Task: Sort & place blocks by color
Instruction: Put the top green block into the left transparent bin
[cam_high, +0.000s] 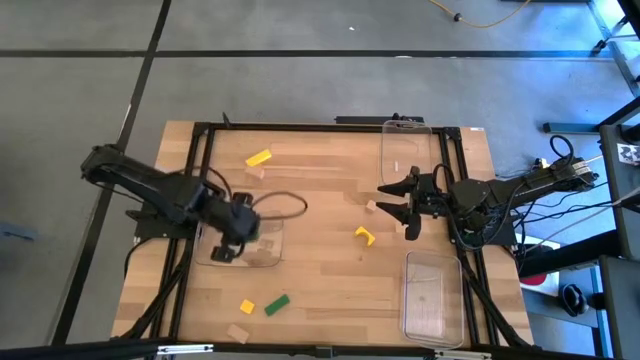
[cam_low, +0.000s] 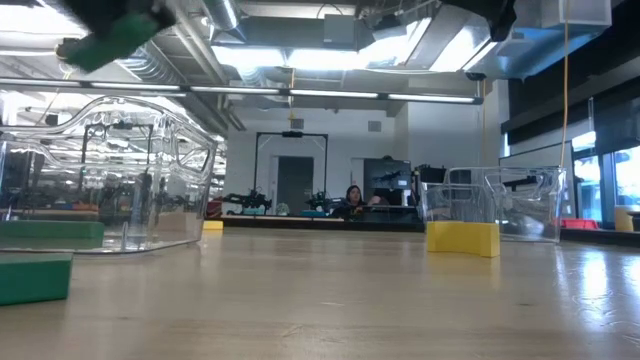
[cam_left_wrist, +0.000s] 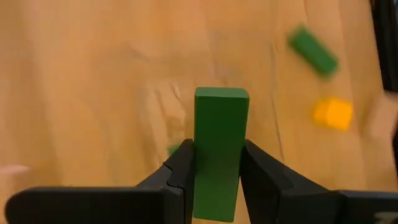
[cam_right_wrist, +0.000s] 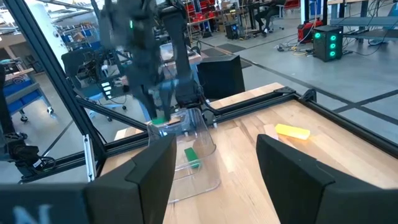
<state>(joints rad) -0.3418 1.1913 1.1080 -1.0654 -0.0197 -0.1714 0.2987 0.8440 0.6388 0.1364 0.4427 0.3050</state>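
Note:
My left gripper (cam_high: 225, 252) hovers over the clear tray (cam_high: 262, 250) at the table's left and is shut on a green block (cam_left_wrist: 221, 124). The right wrist view shows that block (cam_right_wrist: 159, 118) above the tray, with another green block (cam_right_wrist: 191, 157) lying on the tray's floor. My right gripper (cam_high: 397, 200) waits open at mid-right, touching nothing. Loose on the table lie a green block (cam_high: 276, 305), yellow blocks (cam_high: 258, 158) (cam_high: 364, 235) (cam_high: 246, 306) and tan blocks (cam_high: 372, 207) (cam_high: 237, 333). My left gripper pinches the green block between its two fingers (cam_left_wrist: 183, 165), one on each long side face (cam_left_wrist: 202, 162). The fingers come from above, pointing down, and stand across the block. Its ends stick out to either side of the fingers. The block is lifted clear above the tray.
Two more clear trays stand at the far right (cam_high: 405, 150) and the near right (cam_high: 432, 295). A black frame (cam_high: 200, 180) runs along the table's left, far and right sides. The wood between the trays is bare around the scattered blocks.

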